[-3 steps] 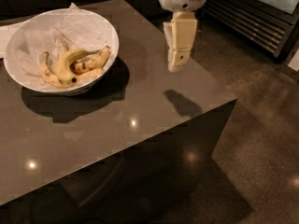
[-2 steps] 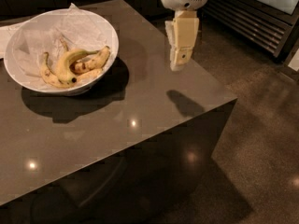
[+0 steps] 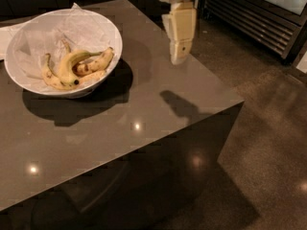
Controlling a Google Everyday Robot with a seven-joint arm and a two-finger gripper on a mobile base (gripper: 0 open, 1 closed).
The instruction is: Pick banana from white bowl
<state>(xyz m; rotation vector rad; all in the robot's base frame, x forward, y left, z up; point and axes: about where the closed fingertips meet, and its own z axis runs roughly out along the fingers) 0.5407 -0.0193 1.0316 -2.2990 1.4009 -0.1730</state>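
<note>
The white bowl [image 3: 113, 38], lined with crumpled white paper, sits at the table's far left. In it lies the banana [image 3: 68, 65], plump, curved and greenish-yellow with a dark tip, on top of two thinner brown-spotted bananas [image 3: 98, 61]. My gripper [image 3: 177, 57] hangs cream-coloured from the top of the view, well to the right of the bowl and above the table's right part. It holds nothing and touches nothing. Its shadow falls on the tabletop below it.
The dark grey table [image 3: 144, 128] has its right corner and front edge close under the gripper. Beyond the edge is polished floor [image 3: 268, 143]. A dark slatted cabinet front [image 3: 259, 18] stands at the back right.
The gripper has shifted slightly up and left toward the bowl. The bowl and bananas have not moved.
</note>
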